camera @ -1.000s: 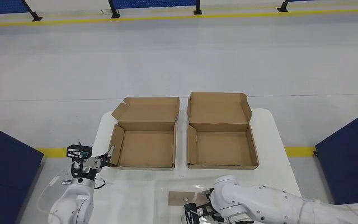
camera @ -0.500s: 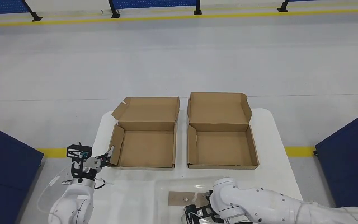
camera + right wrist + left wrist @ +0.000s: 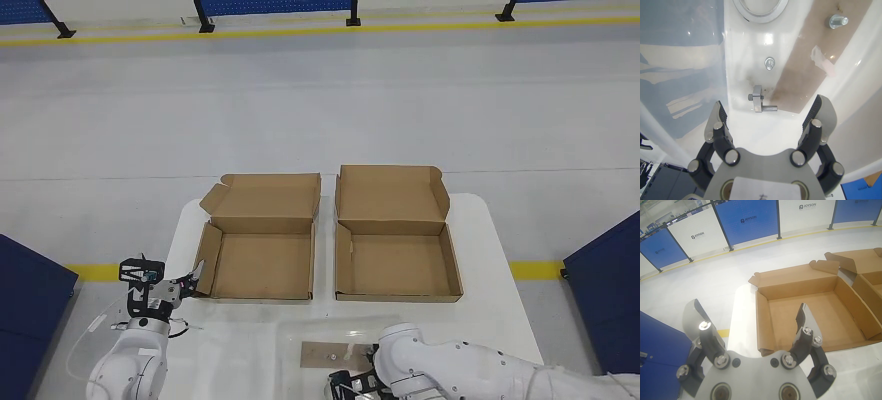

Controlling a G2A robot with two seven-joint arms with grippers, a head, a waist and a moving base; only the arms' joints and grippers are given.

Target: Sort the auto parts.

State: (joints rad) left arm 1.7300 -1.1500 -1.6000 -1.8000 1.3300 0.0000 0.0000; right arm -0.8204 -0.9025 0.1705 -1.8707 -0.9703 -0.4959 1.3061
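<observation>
**A:** The jaws of the right gripper [image 3: 768,100] are standing wide apart with nothing between them. The bracket [image 3: 757,101] is lying just ahead of them on the floor of the clear tub [image 3: 696,56], closer to one jaw than the other.

**B:** So an off-centre close is the worry?

**A:** Probably. One jaw would be meeting the bracket first and shoving it sideways. Or the jaws would be pinching only the thin pin that is pointing toward the far jaw, and the piece could be swinging loose on the lift. The tub wall is also sitting close beside the nearer jaw and might be catching it.

**B:** And the near bolt [image 3: 769,63]?

**A:** It is lying farther ahead, beyond the bracket, and a nudged bracket could be setting it rolling. The far bolt [image 3: 836,21] is resting on the brown sheet [image 3: 806,75], well ahead and to one side.

**B:** The left gripper [image 3: 749,303]?

**A:** Its jaws are also standing apart and empty, and the left box [image 3: 761,317] is lying open just ahead of them.
</observation>
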